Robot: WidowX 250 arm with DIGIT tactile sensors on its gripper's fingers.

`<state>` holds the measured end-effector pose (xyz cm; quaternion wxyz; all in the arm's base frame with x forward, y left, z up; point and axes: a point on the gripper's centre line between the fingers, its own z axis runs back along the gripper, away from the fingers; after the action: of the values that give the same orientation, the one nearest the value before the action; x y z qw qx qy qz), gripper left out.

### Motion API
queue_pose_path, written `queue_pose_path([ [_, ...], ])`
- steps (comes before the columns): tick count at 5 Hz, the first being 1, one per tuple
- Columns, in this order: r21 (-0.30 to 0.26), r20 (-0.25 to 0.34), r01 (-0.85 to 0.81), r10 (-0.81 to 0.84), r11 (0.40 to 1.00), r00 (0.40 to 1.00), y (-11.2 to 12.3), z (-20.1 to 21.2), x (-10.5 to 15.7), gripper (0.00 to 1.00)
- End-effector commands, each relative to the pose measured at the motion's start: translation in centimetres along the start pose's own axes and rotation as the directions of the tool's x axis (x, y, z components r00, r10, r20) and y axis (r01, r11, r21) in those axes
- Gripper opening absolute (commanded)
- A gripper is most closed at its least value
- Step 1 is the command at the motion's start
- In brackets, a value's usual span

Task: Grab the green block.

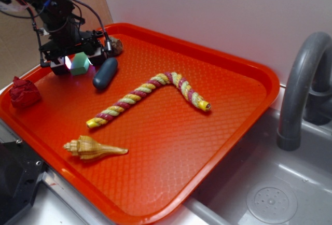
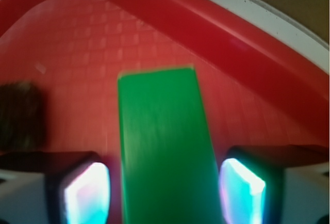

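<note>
The green block [image 1: 81, 65] is a light-green cube on the red tray [image 1: 244, 69], near its far left corner. My gripper [image 1: 79, 61] is down over the block with one finger on each side. In the wrist view the block [image 2: 162, 146] fills the space between the two glowing pads [image 2: 87, 193], with a thin gap on each side, narrower on the right. The jaws stand open around the block and are not pressing on it.
A dark blue capsule [image 1: 105, 73] lies just right of the block. A brown rock [image 1: 115, 45] sits behind, also in the wrist view [image 2: 20, 115]. A red paper ball [image 1: 23, 91], a striped rope [image 1: 150, 93] and a shell [image 1: 93, 149] lie on the tray. A faucet [image 1: 301, 90] and sink stand at the right.
</note>
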<state>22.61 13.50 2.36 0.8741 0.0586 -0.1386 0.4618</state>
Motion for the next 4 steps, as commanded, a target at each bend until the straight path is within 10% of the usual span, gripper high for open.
queue_pose_path([
  [1, 0.047, 0.074, 0.271, -0.274, 0.961, 0.959, 0.8, 3.4, 0.9, 0.00],
  [3, 0.103, 0.125, 0.310, -0.322, 0.945, 0.939, -1.9, 9.2, 2.1, 0.00],
  [4, 0.096, 0.015, 0.392, -0.395, 0.915, 0.918, -5.1, 12.6, 0.9, 0.00],
])
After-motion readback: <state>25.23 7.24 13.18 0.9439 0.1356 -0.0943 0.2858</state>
